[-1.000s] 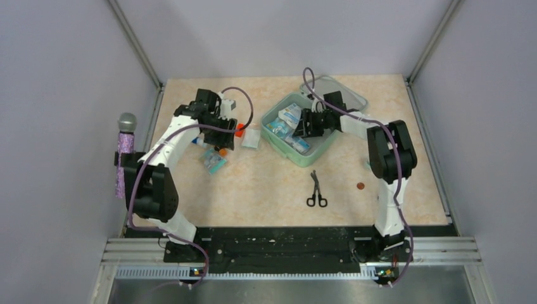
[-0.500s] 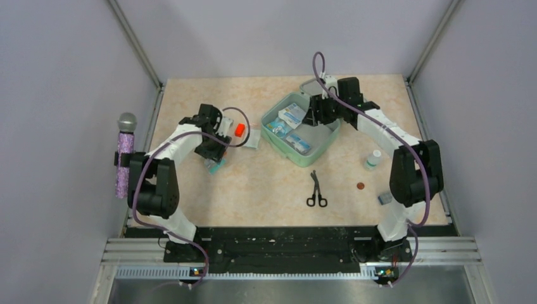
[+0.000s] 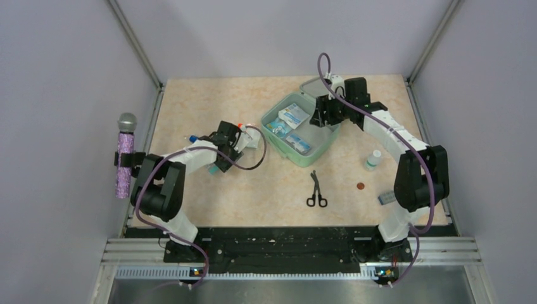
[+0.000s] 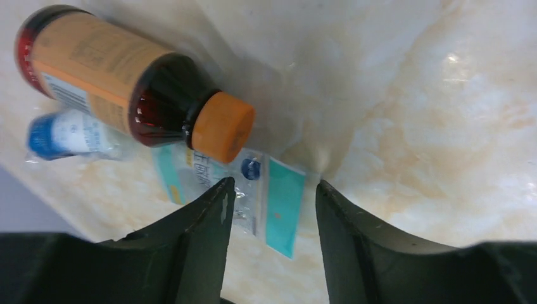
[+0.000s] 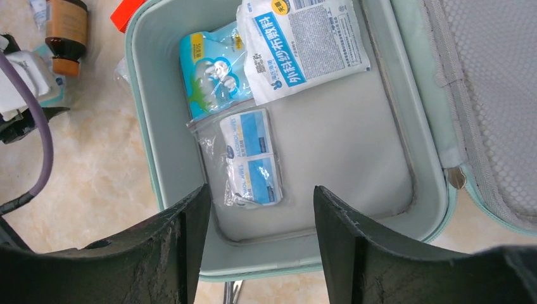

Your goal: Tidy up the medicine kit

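My left gripper (image 4: pixel 271 193) hangs with its fingers apart over a teal sachet (image 4: pixel 283 209). The sachet lies flat on the surface, left of the mint kit case (image 3: pixel 322 151). A brown syrup bottle (image 4: pixel 114 73) lies on its side there, its orange cap overlapping the sachet. I judge a pinch here could skid off the thin film or set the bottle rolling. My right gripper (image 5: pixel 259 196), also spread and holding nothing, is above the case's open tray.

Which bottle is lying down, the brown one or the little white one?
The brown bottle with the orange cap lies on its side; the little white bottle stands upright.
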